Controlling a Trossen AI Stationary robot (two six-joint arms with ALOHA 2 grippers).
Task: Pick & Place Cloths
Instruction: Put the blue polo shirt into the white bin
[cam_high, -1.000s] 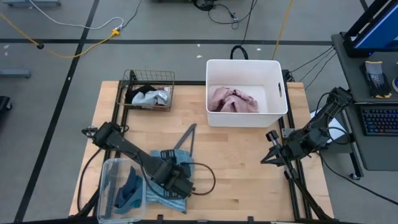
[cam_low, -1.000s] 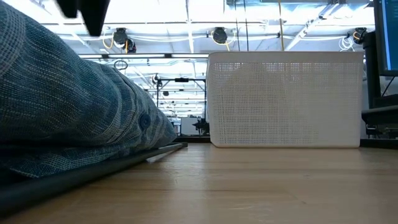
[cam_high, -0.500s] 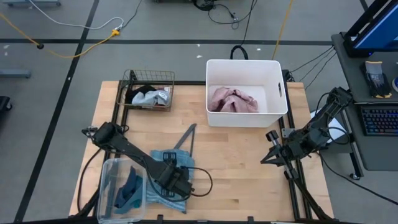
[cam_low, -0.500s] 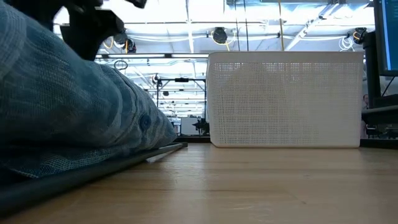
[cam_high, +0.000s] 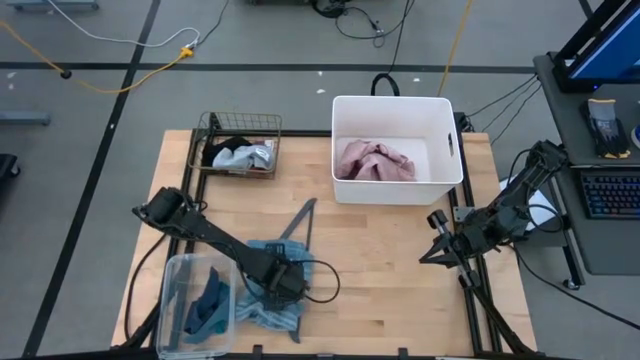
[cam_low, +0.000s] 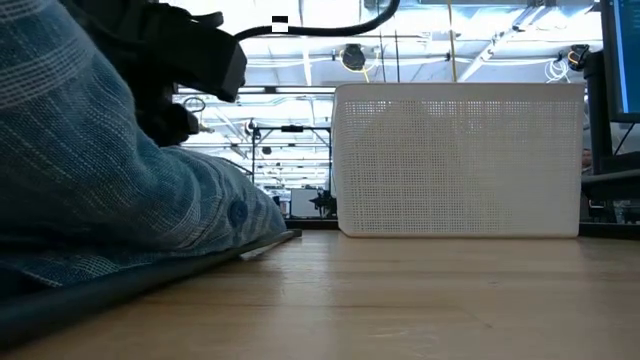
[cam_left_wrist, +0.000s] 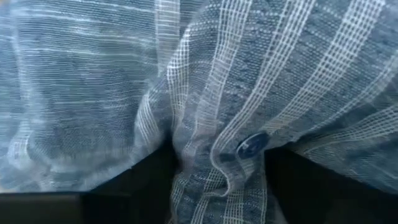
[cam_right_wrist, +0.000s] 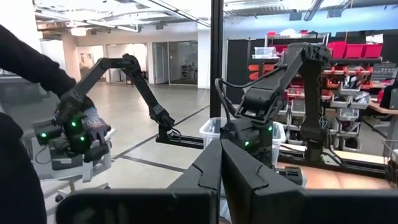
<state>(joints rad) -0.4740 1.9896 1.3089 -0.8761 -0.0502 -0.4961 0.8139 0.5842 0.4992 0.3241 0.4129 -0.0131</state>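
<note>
The left claw (cam_high: 283, 283) is pressed down into the blue-striped cloth (cam_high: 268, 290) near the bench's (cam_high: 380, 260) front edge, its fingers (cam_left_wrist: 143, 180) parted, with a fold of the striped fabric and a blue button (cam_left_wrist: 252, 145) bunched between them in the left wrist view. Just beside the claw, toward the bench's left front corner, a clear plastic bin (cam_high: 178, 300) holding a teal cloth (cam_high: 208, 303) is seen from above. Behind the claw a thin grey hanger (cam_high: 303, 218) lies partly under the striped cloth; farther back a wire basket (cam_high: 240, 128) holds black and grey cloths (cam_high: 240, 155), and a white tub (cam_high: 448, 150) holds a pink cloth (cam_high: 373, 160). In the low view only the tub's perforated wall (cam_low: 460, 160) is shown, its contents hidden, while the striped cloth (cam_low: 110, 200) fills the foreground beneath the dark arm. The right claw (cam_high: 428, 255) is parked well away at the bench's right edge, its fingers (cam_right_wrist: 249, 186) pressed together around nothing, as the right wrist view shows.
</note>
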